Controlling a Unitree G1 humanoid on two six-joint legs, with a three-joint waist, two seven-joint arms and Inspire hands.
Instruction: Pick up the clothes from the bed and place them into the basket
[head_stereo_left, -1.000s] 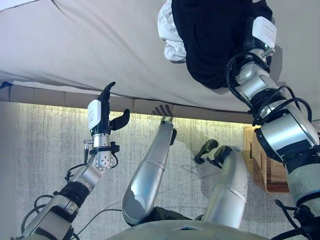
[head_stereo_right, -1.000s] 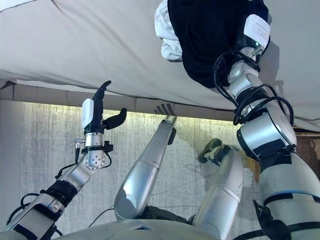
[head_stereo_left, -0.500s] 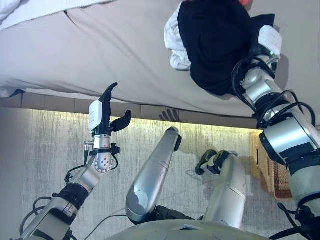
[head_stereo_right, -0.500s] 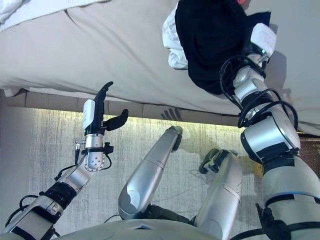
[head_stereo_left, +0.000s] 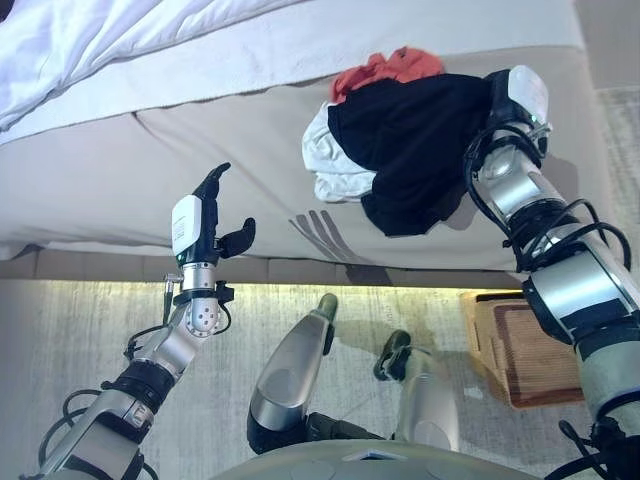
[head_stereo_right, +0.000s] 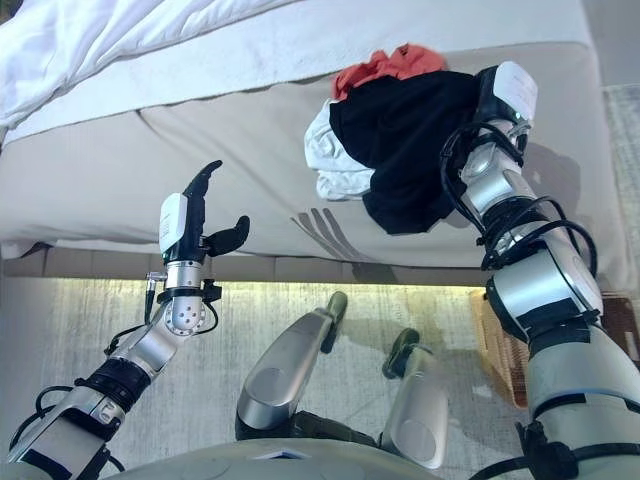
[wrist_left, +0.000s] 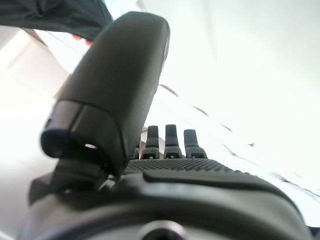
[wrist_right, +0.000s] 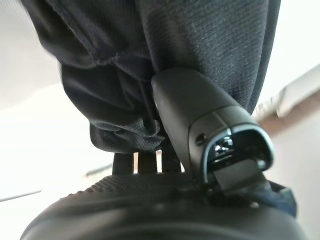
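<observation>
Nearest the camera, a pale textured rug was seen on the floor in front of the bed, with a strip of light along the foot of the bed base. On the robot's right, a woven basket was seen on that rug just beside the bed, partly covered by the right arm.

The left hand was held up in front of the bed's side, with its fingers straight and its thumb standing apart; nothing was held in it, and in the left wrist view the straight fingers, bright bedding and a bit of the black and red-orange garments were shown past the hand.

Further off, the bed was covered with a beige sheet, and a white duvet was spread over its far part. A heap of clothes lay near the bed's right edge: a black garment on top, a white garment against its left side, and a red-orange garment touching its far edge.

The right hand was set against the black garment's right side. In the right wrist view the dark cloth was seen bunched between the thumb and the fingers, so the hand was closed on the black garment, which was still over the bed's top.
</observation>
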